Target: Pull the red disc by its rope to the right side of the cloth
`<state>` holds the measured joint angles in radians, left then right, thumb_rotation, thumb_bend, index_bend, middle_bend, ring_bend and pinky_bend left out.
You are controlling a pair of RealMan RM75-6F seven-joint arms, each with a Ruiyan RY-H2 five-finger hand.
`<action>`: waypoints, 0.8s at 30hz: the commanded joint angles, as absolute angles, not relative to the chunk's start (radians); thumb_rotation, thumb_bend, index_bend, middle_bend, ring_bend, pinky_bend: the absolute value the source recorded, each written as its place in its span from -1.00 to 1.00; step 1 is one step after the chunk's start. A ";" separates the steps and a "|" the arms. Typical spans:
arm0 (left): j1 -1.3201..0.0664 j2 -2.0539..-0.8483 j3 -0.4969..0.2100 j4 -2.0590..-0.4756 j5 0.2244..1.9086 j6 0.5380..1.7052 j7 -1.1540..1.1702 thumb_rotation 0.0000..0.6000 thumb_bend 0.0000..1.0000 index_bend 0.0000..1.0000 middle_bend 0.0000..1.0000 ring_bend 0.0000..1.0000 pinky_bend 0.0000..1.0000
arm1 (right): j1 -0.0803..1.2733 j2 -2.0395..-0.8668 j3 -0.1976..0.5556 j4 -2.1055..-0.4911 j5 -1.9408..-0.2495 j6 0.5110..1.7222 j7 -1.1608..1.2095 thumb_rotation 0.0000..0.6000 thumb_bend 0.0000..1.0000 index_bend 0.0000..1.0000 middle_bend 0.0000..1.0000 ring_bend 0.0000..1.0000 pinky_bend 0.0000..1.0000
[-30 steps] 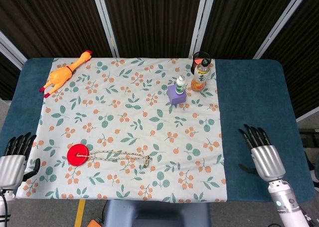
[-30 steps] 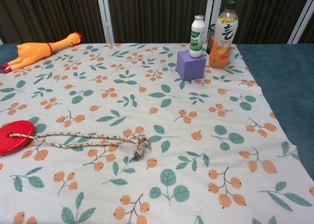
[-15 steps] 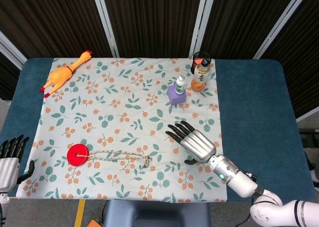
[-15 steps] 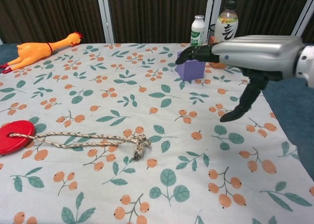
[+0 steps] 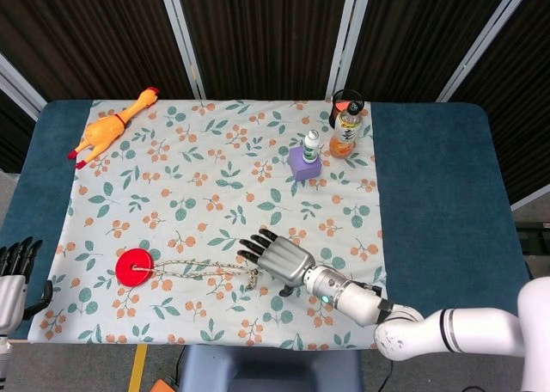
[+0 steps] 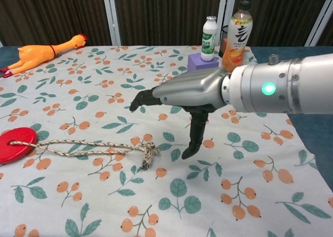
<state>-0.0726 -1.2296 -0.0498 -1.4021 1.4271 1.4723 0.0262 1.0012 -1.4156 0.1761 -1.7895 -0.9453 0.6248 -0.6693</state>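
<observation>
A red disc (image 5: 135,265) (image 6: 15,144) lies flat near the left edge of the floral cloth (image 5: 215,168) (image 6: 104,195). Its braided rope (image 5: 198,270) (image 6: 88,148) runs rightward to a knotted end (image 5: 254,278) (image 6: 149,154). My right hand (image 5: 279,259) (image 6: 182,94) hovers open, palm down and fingers spread, just above and right of the knot, holding nothing. My left hand (image 5: 13,276) shows only at the far left edge of the head view, off the cloth, fingers extended.
A rubber chicken (image 5: 107,132) (image 6: 41,51) lies at the cloth's back left. At the back right stand a purple block (image 5: 304,162) (image 6: 200,63) with a small white bottle (image 5: 310,143) (image 6: 209,31) on it, an orange drink bottle (image 5: 345,130) (image 6: 237,37), and a dark cup (image 5: 344,101). Blue table (image 5: 438,186) flanks the cloth.
My right hand has swept from the blue table at the right leftward across the cloth to just above the rope's knot. The left hand has drawn back toward the frame edge. Disc and rope are unmoved.
</observation>
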 commanded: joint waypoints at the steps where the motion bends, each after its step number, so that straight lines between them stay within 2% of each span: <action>1: -0.069 -1.233 -0.049 -1.392 1.424 1.472 0.018 0.69 0.06 -1.00 -0.97 -1.00 -0.93 | 1.061 -1.455 0.129 -1.762 -0.856 0.656 -0.731 1.00 -0.56 -1.00 -1.00 -1.00 -1.00; 10: -0.062 -1.234 -0.053 -1.366 1.418 1.473 -0.007 0.68 0.06 -1.00 -0.97 -1.00 -0.93 | 1.148 -1.515 0.065 -1.714 -0.727 0.703 -0.774 1.00 -0.55 -0.97 -1.00 -1.00 -1.00; 24: -0.055 -1.244 -0.056 -1.333 1.412 1.468 -0.035 0.69 0.06 -1.00 -0.97 -1.00 -0.93 | 1.189 -1.567 0.023 -1.666 -0.730 0.717 -0.709 1.00 -0.55 -0.55 -1.00 -1.00 -1.00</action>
